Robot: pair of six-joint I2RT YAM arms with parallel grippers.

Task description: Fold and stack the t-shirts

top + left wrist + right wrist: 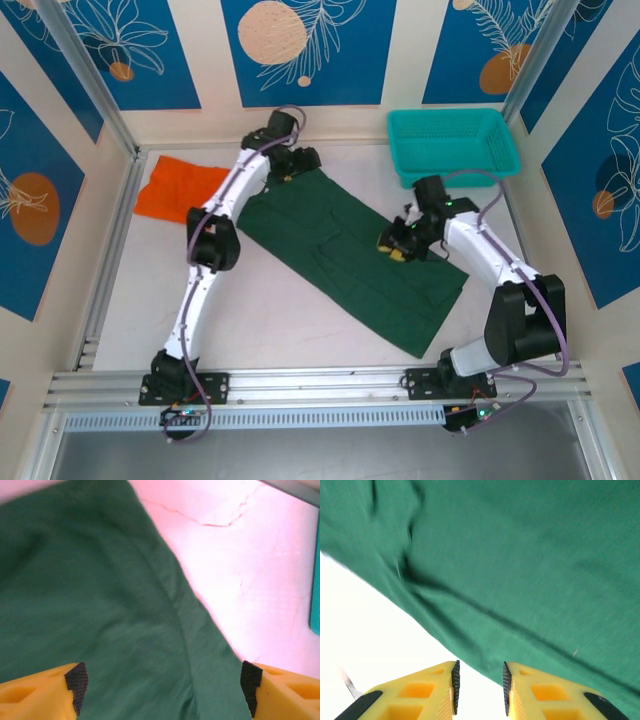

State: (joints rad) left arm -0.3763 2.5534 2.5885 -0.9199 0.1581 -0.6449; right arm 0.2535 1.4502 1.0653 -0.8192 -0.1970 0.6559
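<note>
Green shirt (350, 255): laid flat on the table (260, 320), a long band running diagonally from far centre to near right, lightly creased. Orange shirt (178, 188): crumpled at the far left corner, right beside the green one. Basket (450, 173): teal mesh, far right corner, just beyond the green shirt's right side. Left gripper (297, 165): at the far end of the green shirt; in its wrist view (162, 687) the fingers (75, 680) stand wide apart over the cloth, clamping nothing. Right gripper (395, 245): at the green shirt's right edge, about midway along; in its wrist view (480, 685) the fingers (455, 680) are narrowly apart, bare table between them, the shirt's edge at their tips.
</note>
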